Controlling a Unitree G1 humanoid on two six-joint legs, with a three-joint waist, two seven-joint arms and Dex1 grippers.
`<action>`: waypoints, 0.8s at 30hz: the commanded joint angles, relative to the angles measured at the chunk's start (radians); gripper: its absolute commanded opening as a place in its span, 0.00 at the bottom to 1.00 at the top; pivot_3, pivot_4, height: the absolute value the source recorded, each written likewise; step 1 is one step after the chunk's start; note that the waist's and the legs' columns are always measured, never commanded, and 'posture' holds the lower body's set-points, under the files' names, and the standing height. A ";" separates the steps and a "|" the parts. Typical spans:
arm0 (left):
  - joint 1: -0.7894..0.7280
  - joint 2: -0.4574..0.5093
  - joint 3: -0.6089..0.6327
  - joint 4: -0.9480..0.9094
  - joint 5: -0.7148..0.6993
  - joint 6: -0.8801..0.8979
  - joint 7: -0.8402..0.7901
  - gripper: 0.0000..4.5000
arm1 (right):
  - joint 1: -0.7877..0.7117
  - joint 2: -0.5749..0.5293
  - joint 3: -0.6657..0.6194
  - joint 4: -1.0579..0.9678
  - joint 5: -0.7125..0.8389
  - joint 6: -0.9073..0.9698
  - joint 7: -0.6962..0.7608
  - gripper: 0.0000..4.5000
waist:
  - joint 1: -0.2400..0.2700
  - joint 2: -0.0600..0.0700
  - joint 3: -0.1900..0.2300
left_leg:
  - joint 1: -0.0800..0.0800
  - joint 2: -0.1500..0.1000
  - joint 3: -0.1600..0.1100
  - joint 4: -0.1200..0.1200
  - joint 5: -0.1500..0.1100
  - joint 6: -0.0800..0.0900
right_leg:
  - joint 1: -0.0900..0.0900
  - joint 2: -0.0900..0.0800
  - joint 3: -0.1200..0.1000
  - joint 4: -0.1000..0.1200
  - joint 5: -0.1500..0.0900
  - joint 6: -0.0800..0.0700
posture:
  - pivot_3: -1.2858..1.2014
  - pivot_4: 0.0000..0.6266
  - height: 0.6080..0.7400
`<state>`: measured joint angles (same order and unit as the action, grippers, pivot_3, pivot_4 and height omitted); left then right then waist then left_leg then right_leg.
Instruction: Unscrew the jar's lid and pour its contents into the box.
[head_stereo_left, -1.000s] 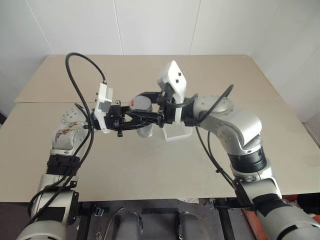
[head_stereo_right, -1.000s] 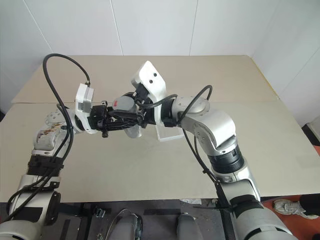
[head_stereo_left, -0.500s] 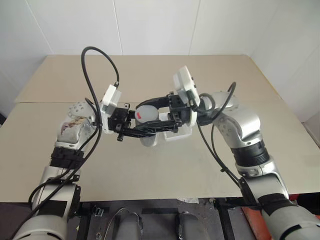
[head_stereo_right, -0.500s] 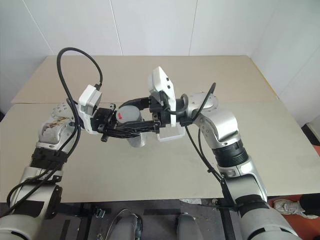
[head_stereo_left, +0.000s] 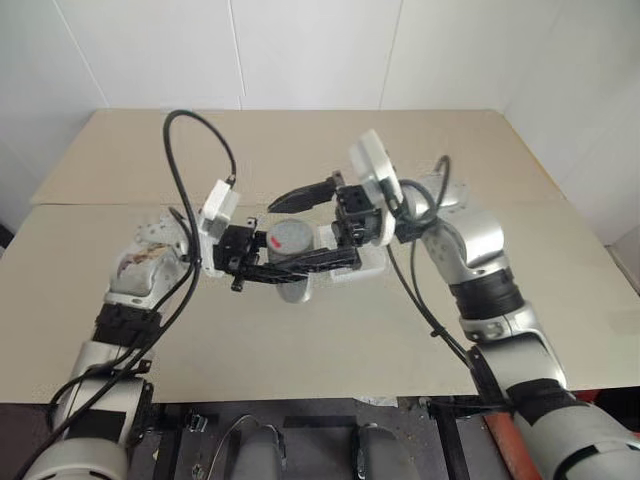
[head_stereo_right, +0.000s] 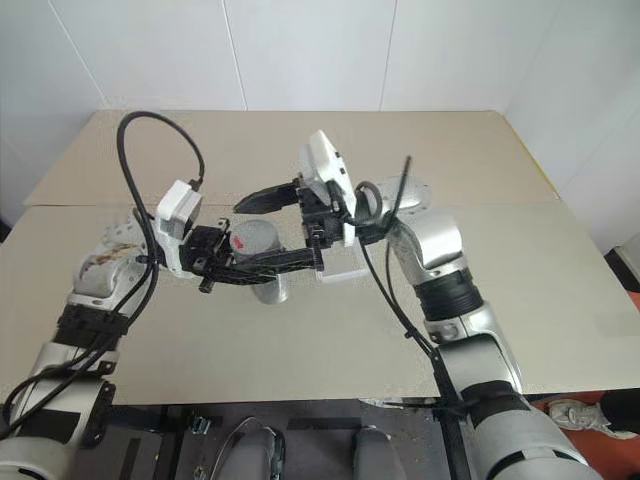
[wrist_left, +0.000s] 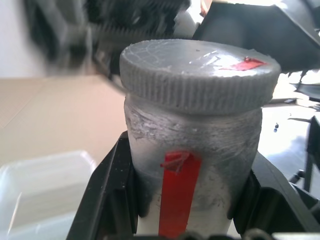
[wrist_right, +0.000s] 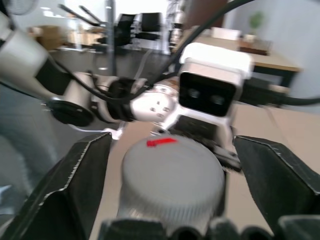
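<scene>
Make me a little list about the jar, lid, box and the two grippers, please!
jar: held up off the table, upright, red stripe on its side
lid: on the jar, red mark on top
box: on the table, to the right of the jar
left gripper: shut on the jar
right gripper: open, one finger on each side of the lid, not touching

No readable words, numbers or brand names appear anywhere. The only markings are a plain red stripe on the jar (wrist_left: 192, 170) and a small red mark on the lid (wrist_left: 200, 72).
</scene>
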<state>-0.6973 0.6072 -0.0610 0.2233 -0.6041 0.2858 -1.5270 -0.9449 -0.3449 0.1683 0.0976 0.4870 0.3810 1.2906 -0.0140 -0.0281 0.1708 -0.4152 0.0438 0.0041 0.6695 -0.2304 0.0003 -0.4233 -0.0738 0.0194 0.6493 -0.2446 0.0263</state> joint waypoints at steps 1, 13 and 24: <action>0.038 0.037 0.086 -0.038 0.000 -0.002 0.059 0.43 | 0.064 -0.046 -0.074 -0.171 0.026 0.041 -0.096 0.99 | 0.000 0.000 0.000 | 0.000 0.000 0.000 0.000 0.000 0.000 | 0.000 0.000 0.000 0.000 0.000 0.000 | 0.52 0.24 1.00; 0.075 0.007 0.117 -0.079 0.013 -0.002 0.159 0.43 | 0.107 0.009 0.017 -0.377 -0.074 0.174 -0.417 0.99 | -0.002 0.000 0.000 | 0.000 0.000 0.000 0.000 0.000 0.000 | 0.000 0.000 0.000 0.000 0.000 0.000 | 0.52 0.24 1.00; 0.026 -0.013 0.083 -0.061 0.023 -0.005 0.091 0.43 | -0.004 0.119 0.071 -0.205 -0.151 0.201 -0.526 0.99 | -0.002 0.000 0.000 | 0.000 0.000 0.000 0.000 0.000 0.000 | 0.000 0.000 0.000 0.000 0.000 0.000 | 0.52 0.24 1.00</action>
<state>-0.6425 0.5858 0.0189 0.1866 -0.5724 0.2873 -1.4013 -0.9169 -0.2296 0.2570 -0.1233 0.3557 0.5807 0.7901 -0.0156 -0.0281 0.1707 -0.4151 0.0436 0.0041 0.6696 -0.2304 0.0002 -0.4232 -0.0737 0.0192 0.6494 -0.2446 0.0262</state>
